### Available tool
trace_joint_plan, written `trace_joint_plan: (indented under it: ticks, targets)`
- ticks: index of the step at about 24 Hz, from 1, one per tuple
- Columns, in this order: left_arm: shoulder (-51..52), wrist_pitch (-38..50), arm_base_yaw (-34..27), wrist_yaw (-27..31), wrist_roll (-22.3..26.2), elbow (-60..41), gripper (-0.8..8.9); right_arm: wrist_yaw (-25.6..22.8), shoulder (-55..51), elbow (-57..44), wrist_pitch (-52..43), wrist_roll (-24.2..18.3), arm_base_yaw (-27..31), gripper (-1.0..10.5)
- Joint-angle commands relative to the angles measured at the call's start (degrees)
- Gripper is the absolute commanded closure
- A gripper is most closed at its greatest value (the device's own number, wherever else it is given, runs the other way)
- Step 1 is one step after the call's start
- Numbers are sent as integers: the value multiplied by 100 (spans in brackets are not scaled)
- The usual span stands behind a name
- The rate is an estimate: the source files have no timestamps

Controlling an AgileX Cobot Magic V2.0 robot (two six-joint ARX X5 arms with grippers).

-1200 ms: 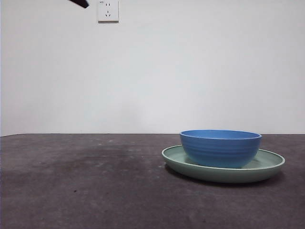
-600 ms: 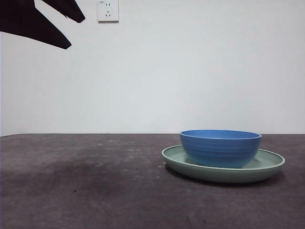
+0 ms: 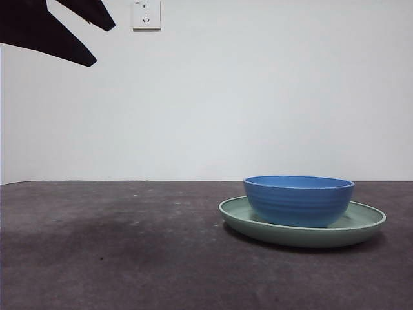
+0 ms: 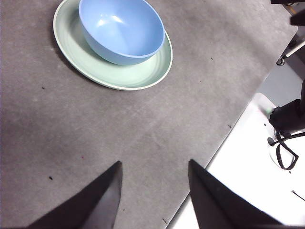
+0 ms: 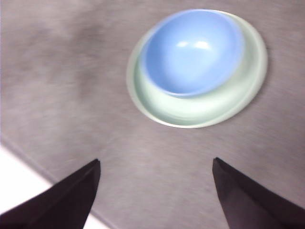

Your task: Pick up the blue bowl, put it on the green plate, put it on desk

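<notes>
So the blue bowl [image 3: 299,200] is sitting inside the green plate [image 3: 302,230], and the plate is lying flat on the desk [image 3: 116,258], off to the right side in the front view. Nothing is touching either of them. The bowl is sitting a bit off-centre in the plate, so more of the glossy green inside is showing on one side in both wrist views.

The left gripper [image 4: 153,193] is hanging in the air with its jaws spread apart and nothing between them, looking down at the desk near its edge, with the bowl [image 4: 122,29] and plate [image 4: 119,71] well away from it. The right gripper [image 5: 155,191] is also hanging above the desk with its jaws wide apart and empty, with the bowl [image 5: 193,50] and plate [image 5: 200,107] ahead of it; that picture is coming out blurry.

Up in the top left corner of the front view two black jaw tips [image 3: 58,29] are poking in, high above the desk and well apart from the dishes. Those belong to the left arm. A white wall socket [image 3: 146,14] is sitting on the wall just beside them.
</notes>
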State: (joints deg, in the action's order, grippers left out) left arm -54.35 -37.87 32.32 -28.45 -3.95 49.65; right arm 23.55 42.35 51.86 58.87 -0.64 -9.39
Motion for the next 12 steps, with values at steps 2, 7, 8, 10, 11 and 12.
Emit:
trace_joint_plan:
  ticks: [2, 7, 8, 10, 11, 12]
  targets:
    - [-31, 37, 33, -31, 28, 48, 591, -1029, 127, 96, -164, 780, -20, 570]
    - [-31, 35, 33, -31, 35, 48, 591, -1460, 588, 96, -621, 1040, -7, 570]
    - [-31, 35, 33, -31, 44, 48, 591, -1456, 734, 96, -737, 1056, -4, 570]
    - [-31, 35, 33, -31, 50, 48, 591, -1456, 1086, 96, -953, 1056, 24, 570]
    - [-31, 35, 33, -31, 50, 48, 591, -1456, 1252, 96, -1036, 1054, 46, 571]
    - [-31, 35, 33, -31, 52, 48, 591, -1445, 1421, 96, -1123, 1051, 72, 571]
